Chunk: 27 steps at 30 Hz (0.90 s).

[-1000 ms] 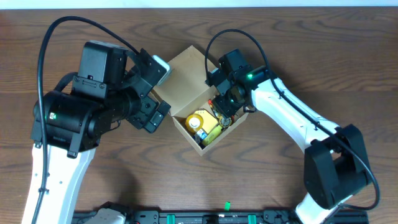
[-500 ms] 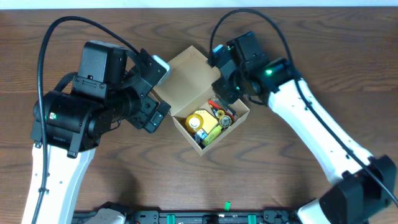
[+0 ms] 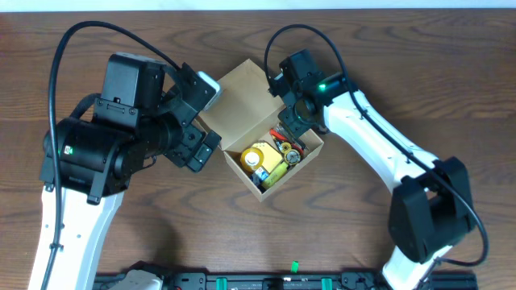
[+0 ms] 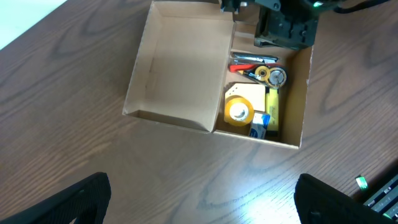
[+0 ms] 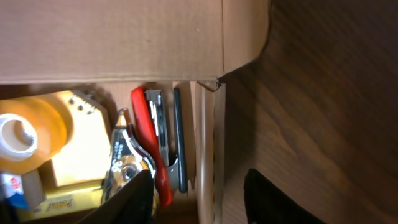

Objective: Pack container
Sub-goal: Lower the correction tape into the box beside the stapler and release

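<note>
Soft even light, slight blur

I work above a table (image 3: 451, 89) with a dark brown wood-grain top. The grain runs along the table's long side. Light falls evenly on the table, and the surface shows a dull sheen. Beyond the table's far edge lies a pale, near-white strip (image 3: 258, 4). A black rail (image 3: 242, 282) runs along the table's near edge. A small green marker (image 3: 295, 265) sits on the table, just beside that rail.
</note>
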Motion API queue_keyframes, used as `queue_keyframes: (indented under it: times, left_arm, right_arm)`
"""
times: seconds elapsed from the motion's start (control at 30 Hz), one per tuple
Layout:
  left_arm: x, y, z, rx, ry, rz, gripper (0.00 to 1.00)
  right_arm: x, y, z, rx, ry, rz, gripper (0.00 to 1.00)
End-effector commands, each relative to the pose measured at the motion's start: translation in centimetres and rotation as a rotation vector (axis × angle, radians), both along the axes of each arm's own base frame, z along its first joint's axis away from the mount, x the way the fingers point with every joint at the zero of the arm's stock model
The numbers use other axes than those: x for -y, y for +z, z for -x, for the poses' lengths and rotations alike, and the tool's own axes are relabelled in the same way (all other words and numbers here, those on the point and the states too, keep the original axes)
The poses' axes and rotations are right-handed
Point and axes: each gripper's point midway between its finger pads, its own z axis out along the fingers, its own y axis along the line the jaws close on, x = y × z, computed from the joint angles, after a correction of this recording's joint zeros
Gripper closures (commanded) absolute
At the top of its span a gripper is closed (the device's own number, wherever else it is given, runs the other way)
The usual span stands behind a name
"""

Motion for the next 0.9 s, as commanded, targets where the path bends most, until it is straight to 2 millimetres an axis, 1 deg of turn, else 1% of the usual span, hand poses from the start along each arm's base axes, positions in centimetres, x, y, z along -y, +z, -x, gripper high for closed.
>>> queue_keyframes:
  times: [0.0,0.07,0.13,0.23,0.53,0.63,0.73,0.87]
  left_arm:
    - [-0.12,0.49,-0.10,0.016,0.000,-0.004,0.05]
    - [-0.12,0.49,-0.10,0.016,0.000,-0.004,0.05]
    - [-0.12,0.49,-0.10,0.016,0.000,-0.004,0.05]
    - [-0.12,0.49,-0.10,0.016,0.000,-0.004,0.05]
    - [-0.12,0.49,-0.10,0.016,0.000,-0.004,0.05]
    - [-0.12,0.49,-0.10,0.016,0.000,-0.004,0.05]
    - [-0.12,0.49,-0.10,0.016,0.000,-0.004,0.05]
    - [-0.12,0.49,-0.10,0.016,0.000,-0.004,0.05]
  right_arm:
    - [0.63,-1.18,-0.20,-0.018,-0.028,0.020,0.64]
    - [0.67,-1.54,-0.23,-0.027,-0.050,0.018,0.82]
    - [0.68,-1.54,-0.28,-0.028,-0.074,0.010,0.98]
    - [0.63,-1.52,-0.36,-0.028,-0.111,-0.002,0.99]
    - [0.66,-1.51,-0.30,-0.054,-0.362,-0.072,0.99]
    - [0.66,-1.50,-0.35,-0.057,-0.421,-0.088,0.99]
    - [1.15,-1.46,-0.62,-0.045,-0.510,-0.092,0.99]
    - [1.42,-1.40,-0.89,-0.035,-0.573,-0.101,0.99]
